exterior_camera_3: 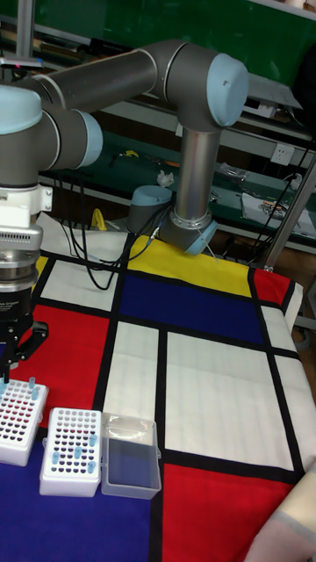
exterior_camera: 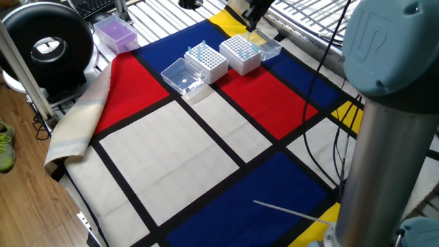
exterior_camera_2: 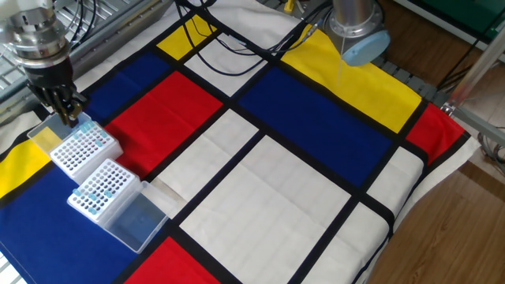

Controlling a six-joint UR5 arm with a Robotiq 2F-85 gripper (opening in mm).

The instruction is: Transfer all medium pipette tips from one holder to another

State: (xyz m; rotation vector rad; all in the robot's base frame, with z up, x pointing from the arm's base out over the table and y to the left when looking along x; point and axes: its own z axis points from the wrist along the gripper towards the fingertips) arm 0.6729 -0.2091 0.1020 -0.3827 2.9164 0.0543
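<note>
Two white tip holders stand side by side on the cloth. The nearer holder carries several medium pipette tips, small pale-blue cones. The farther holder has several tips standing in it. My gripper points straight down, just above the far edge of the farther holder. Its fingers are close together. The frames are too small to show whether a tip sits between them.
A clear lid lies open beside the nearer holder, and another lid sits behind the farther one. A purple tip box and a black round device stand off the cloth. Cables cross the far side.
</note>
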